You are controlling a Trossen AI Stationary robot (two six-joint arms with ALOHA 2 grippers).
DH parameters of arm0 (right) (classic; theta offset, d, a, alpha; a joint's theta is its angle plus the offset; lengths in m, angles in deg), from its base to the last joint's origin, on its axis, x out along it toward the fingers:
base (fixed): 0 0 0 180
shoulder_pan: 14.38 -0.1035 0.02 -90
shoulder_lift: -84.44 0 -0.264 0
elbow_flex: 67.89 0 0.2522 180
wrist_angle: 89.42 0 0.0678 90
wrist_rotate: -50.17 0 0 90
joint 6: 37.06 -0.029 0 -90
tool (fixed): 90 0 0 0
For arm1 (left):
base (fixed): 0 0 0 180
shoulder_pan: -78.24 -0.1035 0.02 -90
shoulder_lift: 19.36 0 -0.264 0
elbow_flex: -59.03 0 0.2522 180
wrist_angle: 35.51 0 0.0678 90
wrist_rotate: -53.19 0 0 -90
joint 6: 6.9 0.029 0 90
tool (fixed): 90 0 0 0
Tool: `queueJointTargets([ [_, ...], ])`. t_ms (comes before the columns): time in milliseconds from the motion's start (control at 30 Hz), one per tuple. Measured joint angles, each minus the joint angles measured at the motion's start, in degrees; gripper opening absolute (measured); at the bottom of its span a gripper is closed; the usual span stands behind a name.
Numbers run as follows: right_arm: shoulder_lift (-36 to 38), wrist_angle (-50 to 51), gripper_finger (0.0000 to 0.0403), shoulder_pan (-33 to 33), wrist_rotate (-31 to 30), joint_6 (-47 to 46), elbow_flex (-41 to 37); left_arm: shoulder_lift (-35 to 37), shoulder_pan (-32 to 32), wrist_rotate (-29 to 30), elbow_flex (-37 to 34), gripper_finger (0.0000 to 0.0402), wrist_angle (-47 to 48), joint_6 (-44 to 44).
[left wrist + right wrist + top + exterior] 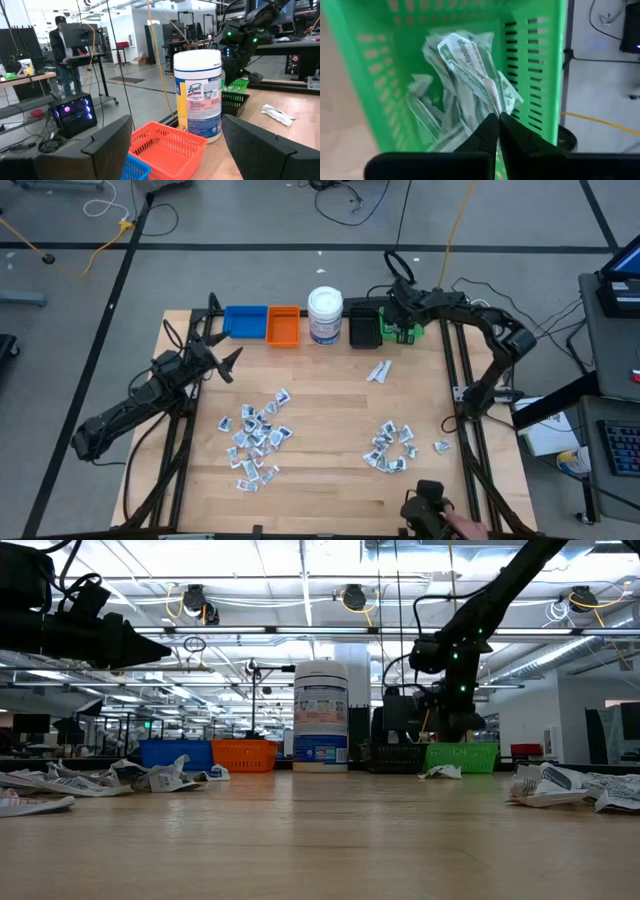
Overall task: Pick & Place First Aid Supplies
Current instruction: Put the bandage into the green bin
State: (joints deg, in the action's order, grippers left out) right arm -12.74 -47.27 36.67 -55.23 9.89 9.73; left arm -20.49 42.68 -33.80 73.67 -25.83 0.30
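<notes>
Small white and light-blue wrapped packets lie flat on the wooden table in a left pile and a right pile, with two more nearer the bins. My right gripper hangs over the green bin at the table's far edge, shut on one packet. More packets lie in the bin under it. My left gripper hovers open and empty at the table's left, its fingers facing the orange bin and the jar. My right gripper pinches one end of a crumpled packet between its two fingertips, pointing down into the green bin from above. The rest of the packet stretches away from the fingers over the packets lying in the bin. Whether it rests on them, I cannot tell.
Along the far edge stand a blue bin, an orange bin, a white jar with a blue label and a black bin. A lone packet lies at the right. A person's hand holds a dark device at the near edge.
</notes>
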Motion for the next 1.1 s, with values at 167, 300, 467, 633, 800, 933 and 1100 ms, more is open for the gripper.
queueJointTargets([
  [167, 0.03, -0.98, 0.0037, 0.00, -3.56, 0.39, 0.00, 0.00, 0.00, 0.00, 0.00, 0.0310, -0.02, 0.00],
  [300, 0.58, -0.52, 0.0079, 0.00, -3.90, 0.29, 0.00, 0.01, 0.00, 0.00, -0.01, 0.0310, -0.01, 0.00],
  [467, 1.85, 0.77, 0.0133, 0.12, -2.27, 1.54, 0.03, 0.02, 0.02, 0.00, 0.00, 0.0310, -0.02, 0.00],
  [633, 4.60, 6.57, 0.0149, 0.37, 5.79, 3.05, 1.39, 0.02, 0.00, 0.00, 0.00, 0.0310, -0.02, 0.00],
  [800, 7.15, 11.51, 0.0140, 0.35, 13.09, 6.29, 1.44, 0.02, 0.01, 0.00, 0.00, 0.0310, -0.01, 0.00],
  [933, 8.16, 14.83, 0.0133, 0.22, 17.46, 8.73, 1.44, 0.01, 0.02, 0.00, 0.00, 0.0310, 0.00, 0.00],
  [1100, 8.64, 18.70, 0.0132, 0.10, 22.26, 11.37, 1.44, 0.02, 0.00, 0.00, 0.00, 0.0310, 0.00, 0.00],
])
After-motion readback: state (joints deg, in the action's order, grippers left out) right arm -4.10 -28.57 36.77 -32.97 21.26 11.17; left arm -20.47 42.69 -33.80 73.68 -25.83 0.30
